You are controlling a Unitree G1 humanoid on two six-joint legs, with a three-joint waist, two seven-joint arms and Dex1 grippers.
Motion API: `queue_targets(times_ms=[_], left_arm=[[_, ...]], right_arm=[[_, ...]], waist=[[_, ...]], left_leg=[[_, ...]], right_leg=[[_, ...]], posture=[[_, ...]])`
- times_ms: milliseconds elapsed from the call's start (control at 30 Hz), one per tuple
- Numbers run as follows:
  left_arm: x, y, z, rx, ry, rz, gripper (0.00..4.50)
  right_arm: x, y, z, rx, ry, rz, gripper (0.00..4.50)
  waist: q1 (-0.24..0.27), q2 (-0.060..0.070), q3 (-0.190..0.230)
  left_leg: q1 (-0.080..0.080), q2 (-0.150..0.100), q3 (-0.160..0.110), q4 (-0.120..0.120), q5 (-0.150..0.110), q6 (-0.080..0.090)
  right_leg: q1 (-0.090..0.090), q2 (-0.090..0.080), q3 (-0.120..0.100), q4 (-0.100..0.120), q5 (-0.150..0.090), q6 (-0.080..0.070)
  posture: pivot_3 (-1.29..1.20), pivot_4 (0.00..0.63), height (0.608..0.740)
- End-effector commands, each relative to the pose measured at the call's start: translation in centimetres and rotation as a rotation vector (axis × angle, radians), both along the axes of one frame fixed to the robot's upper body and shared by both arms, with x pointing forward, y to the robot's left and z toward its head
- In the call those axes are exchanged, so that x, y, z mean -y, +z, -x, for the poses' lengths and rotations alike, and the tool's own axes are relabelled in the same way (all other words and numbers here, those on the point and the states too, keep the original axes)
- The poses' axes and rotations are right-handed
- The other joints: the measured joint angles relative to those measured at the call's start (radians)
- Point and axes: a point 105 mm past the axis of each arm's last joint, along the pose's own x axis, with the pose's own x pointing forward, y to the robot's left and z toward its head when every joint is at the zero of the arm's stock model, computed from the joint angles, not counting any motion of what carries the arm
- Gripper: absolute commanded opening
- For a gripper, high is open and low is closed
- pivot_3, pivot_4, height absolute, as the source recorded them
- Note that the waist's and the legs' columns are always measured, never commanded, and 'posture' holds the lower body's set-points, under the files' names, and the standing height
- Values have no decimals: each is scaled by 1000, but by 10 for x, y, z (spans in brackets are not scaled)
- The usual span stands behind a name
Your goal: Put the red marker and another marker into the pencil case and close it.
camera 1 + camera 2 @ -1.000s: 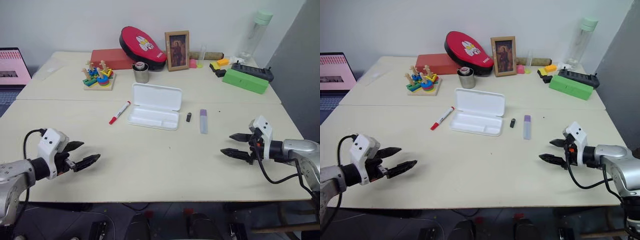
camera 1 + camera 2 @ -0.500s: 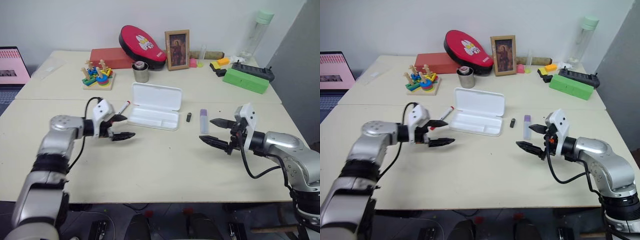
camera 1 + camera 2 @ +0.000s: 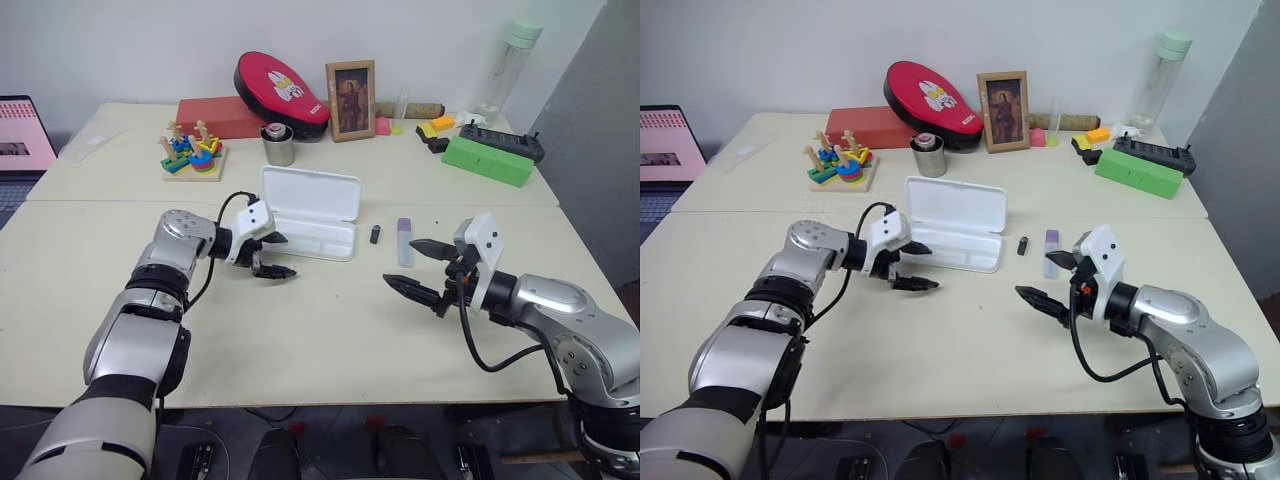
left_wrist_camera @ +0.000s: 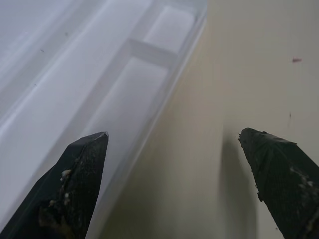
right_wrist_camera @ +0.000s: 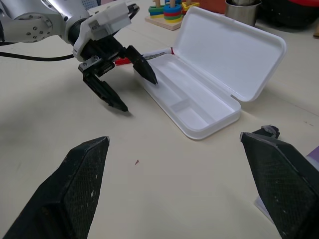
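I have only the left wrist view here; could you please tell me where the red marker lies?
Observer: The red marker lies on the table beside the pencil case, on its left, just behind the open left pincer.
Operator: Thank you. Is the case's lid up?
Observer: Yes, the lid stands hinged open along the far side.
Operator: And the other marker?
Observer: The purple-capped marker lies on the table to the right of the case, just beyond the open right pincer.
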Motion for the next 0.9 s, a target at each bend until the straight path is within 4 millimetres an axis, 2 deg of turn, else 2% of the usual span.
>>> queue_targets(times_ms=[33, 100, 133, 167, 367, 533, 867, 900], left_arm=[[3, 2, -6, 26, 3, -45, 4500], [7, 0, -7, 26, 4, -47, 4500], [8, 0, -7, 27, 5, -48, 4124], [9, 0, -8, 27, 5, -47, 4051], [16, 3, -9, 32, -6, -17, 2802], [17, 4, -8, 29, -15, -3, 2012], [15, 1, -5, 14, -14, 22, 59], [15, 1, -4, 13, -14, 25, 27]], right_arm=[[0, 13, 5, 49, -4, -21, 4448], [0, 14, 5, 52, -13, -23, 4448], [1, 14, 5, 53, -16, -24, 4500], [1, 14, 6, 54, -20, -25, 4500], [2, 16, 8, 58, -26, -28, 4500], [3, 17, 9, 59, -19, -28, 4500], [2, 17, 12, 51, 17, -27, 4500], [3, 17, 12, 51, 19, -26, 4500]], waist=[[0, 0, 0], [1, 0, 0], [1, 0, 0], [2, 0, 0], [3, 0, -1], [2, 0, -1], [2, 0, -1], [2, 0, -1]], left_leg=[[0, 0, 0, 0, 0, 0], [0, 0, 0, 0, 0, 0], [0, 0, 0, 0, 0, 0], [1, 0, 0, 0, 0, 0], [1, 0, 0, 1, 1, 1], [1, 0, 0, 1, 1, 1], [1, 0, 0, 1, 1, 1], [1, 0, 0, 1, 1, 1]], right_leg=[[0, 0, 0, 0, 0, 0], [0, 0, 0, 0, 0, 0], [1, 0, 0, 0, 0, 0], [1, 0, 0, 0, 0, 0], [2, 0, 0, 1, 1, 1], [2, 0, 0, 1, 1, 1], [2, 0, 0, 1, 1, 1], [2, 0, 0, 1, 1, 1]], posture=[[0, 150, 740], [0, 150, 740], [0, 150, 740], [0, 150, 740], [0, 150, 740], [0, 150, 740], [0, 150, 740], [0, 150, 740]])
